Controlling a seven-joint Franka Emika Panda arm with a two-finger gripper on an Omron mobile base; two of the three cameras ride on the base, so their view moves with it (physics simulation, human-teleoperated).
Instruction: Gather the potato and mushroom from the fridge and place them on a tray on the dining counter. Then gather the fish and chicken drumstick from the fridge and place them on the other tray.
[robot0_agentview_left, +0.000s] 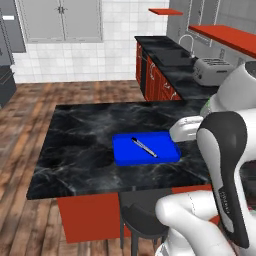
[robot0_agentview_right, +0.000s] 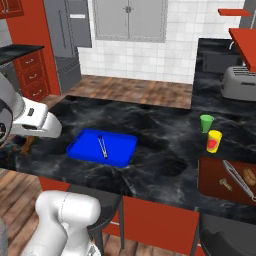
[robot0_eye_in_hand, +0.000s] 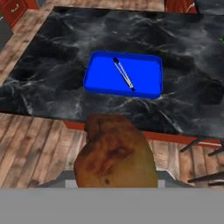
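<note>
Chicken drumstick: brown and mottled, it sits at the claw in the hand view, close against the camera and above the wood floor (robot0_eye_in_hand: 30, 144) just short of the worktop's near edge. The claw is part-way closed around it; the fingertips themselves are hidden behind the chicken drumstick.

Tray (robot0_agentview_left: 146, 148): bright blue, flat on the black marble worktop (robot0_agentview_left: 80, 135), toward its near side. A slim dark-and-silver utensil (robot0_agentview_left: 144, 147) lies diagonally inside the tray.

Right base view: a green cup (robot0_agentview_right: 206, 123) and a yellow cup (robot0_agentview_right: 214, 141) stand close together on the worktop, well apart from the tray, to its right. A toaster (robot0_agentview_right: 239, 83) stands on the far counter.
</note>
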